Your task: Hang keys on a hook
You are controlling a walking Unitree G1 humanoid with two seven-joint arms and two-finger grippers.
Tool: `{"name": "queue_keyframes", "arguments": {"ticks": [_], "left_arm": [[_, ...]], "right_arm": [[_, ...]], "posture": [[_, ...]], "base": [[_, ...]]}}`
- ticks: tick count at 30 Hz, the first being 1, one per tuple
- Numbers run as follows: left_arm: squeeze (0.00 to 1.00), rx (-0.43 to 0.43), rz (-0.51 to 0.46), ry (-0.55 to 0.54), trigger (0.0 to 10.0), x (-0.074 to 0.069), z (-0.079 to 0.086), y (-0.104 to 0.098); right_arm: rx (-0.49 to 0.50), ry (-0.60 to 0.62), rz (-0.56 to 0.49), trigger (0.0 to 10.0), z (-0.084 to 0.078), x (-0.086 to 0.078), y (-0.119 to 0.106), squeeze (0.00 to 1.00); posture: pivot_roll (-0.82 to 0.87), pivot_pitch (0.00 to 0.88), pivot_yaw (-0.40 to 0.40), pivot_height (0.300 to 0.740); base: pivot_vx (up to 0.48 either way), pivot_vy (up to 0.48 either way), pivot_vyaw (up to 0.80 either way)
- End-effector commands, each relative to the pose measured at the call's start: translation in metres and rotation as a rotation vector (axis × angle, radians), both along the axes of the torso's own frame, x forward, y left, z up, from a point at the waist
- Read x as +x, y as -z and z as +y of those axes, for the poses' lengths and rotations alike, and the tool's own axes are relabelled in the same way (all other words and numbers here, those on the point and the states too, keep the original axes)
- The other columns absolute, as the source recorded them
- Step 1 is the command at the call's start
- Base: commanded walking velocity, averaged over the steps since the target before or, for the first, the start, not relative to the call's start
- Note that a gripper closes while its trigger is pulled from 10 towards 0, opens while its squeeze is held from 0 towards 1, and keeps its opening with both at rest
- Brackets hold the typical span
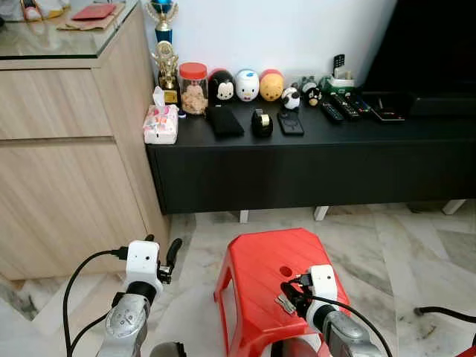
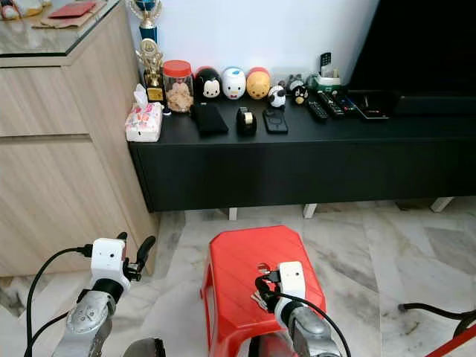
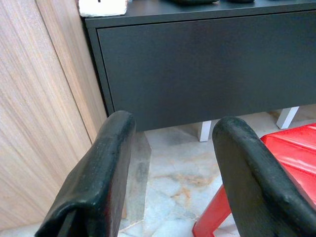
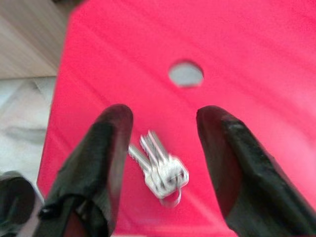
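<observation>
Lower centre of the head views: red stool [image 1: 256,279], moulded plastic, ribbed top with 1 round hole near the middle. Standing on pale veined marble floor [image 1: 401,245].

Right gripper [image 4: 163,148] poised low over the stool top, lower right of the left eye view. Jaws apart, clamped on nothing. Keys [image 4: 160,170] lying flat on the red plastic between the 2 black fingers, touching neither: small silver metal bunch, about 3 blades on 1 ring, blurred in the right wrist view. In the head views, the same keys reduced to a small silver glint at the fingertips.

Left gripper [image 1: 165,256] raised at lower left, beside the stool and clear of it. Jaws apart and empty; matte, rounded black fingers [image 3: 98,177] in the left wrist view, framing the front of the black cabinet [image 1: 312,167] and its white feet.

Upper half of the head views: long, low, matte black cabinet against a white wall. On top: clear jar [image 1: 193,88] with red lid, gold trophy [image 1: 165,63], tissue pack [image 1: 161,123], rounded figurines, remotes. At left: light wood-grain cupboard [image 1: 67,149] with glass top.
</observation>
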State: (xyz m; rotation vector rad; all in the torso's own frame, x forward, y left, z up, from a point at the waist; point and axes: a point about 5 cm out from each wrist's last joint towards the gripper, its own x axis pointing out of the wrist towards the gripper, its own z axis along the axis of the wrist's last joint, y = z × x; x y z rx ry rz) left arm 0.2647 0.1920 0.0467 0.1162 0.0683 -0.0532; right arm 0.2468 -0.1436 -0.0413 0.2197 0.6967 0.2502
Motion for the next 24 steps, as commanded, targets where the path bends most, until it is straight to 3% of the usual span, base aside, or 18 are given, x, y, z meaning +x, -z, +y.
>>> {"name": "queue_keyframes", "arguments": {"ticks": [1,7,8,9,10,14,18,20,24], "left_arm": [[0.00,0.007,0.001,0.003,10.0,-0.002,-0.001,0.001],[0.00,0.006,0.002,0.003,10.0,-0.002,-0.001,0.001],[0.00,0.006,0.002,0.003,10.0,-0.002,-0.002,0.001],[0.00,0.006,0.002,0.003,10.0,-0.001,-0.002,0.001],[0.00,0.005,0.002,0.003,10.0,-0.002,-0.002,0.001],[0.00,0.004,0.002,0.000,10.0,-0.002,-0.002,0.002],[0.00,0.003,0.003,-0.004,10.0,-0.003,-0.002,0.002],[0.00,0.002,0.005,-0.006,10.0,-0.004,-0.002,0.003],[0.00,0.001,0.003,-0.007,10.0,-0.004,-0.003,0.003]], "right_arm": [[0.098,0.019,0.095,10.0,0.000,-0.005,0.005,1.00],[0.133,0.022,0.173,10.0,-0.006,-0.010,0.009,1.00],[0.122,0.014,0.175,10.0,-0.007,-0.009,0.009,0.47],[0.114,0.008,0.177,10.0,-0.007,-0.009,0.009,0.47],[0.096,-0.001,0.177,10.0,-0.008,-0.009,0.009,0.00],[-0.039,-0.079,0.122,10.0,-0.012,0.000,0.004,0.00],[-0.065,-0.156,0.067,10.0,-0.008,0.007,-0.003,0.00],[-0.110,-0.252,0.060,10.0,-0.005,0.009,-0.005,0.00],[-0.128,-0.253,0.009,10.0,-0.005,0.015,-0.010,0.00]], "posture": [[-0.01,0.000,-0.094,0.617],[-0.01,0.000,-0.095,0.617],[-0.01,0.000,-0.095,0.617],[-0.01,0.000,-0.095,0.617],[-0.01,0.000,-0.095,0.617],[-0.01,0.000,-0.100,0.617],[-0.01,0.000,-0.101,0.617],[-0.01,0.000,-0.102,0.617],[0.00,0.000,-0.107,0.617]], "base": [[0.000,0.000,0.00],[0.000,0.000,0.00],[0.000,0.000,0.00],[0.000,0.000,0.00],[0.000,0.000,0.00],[0.000,0.000,0.00],[0.000,0.000,0.00],[0.000,0.000,0.00],[0.000,0.000,0.00]]}}
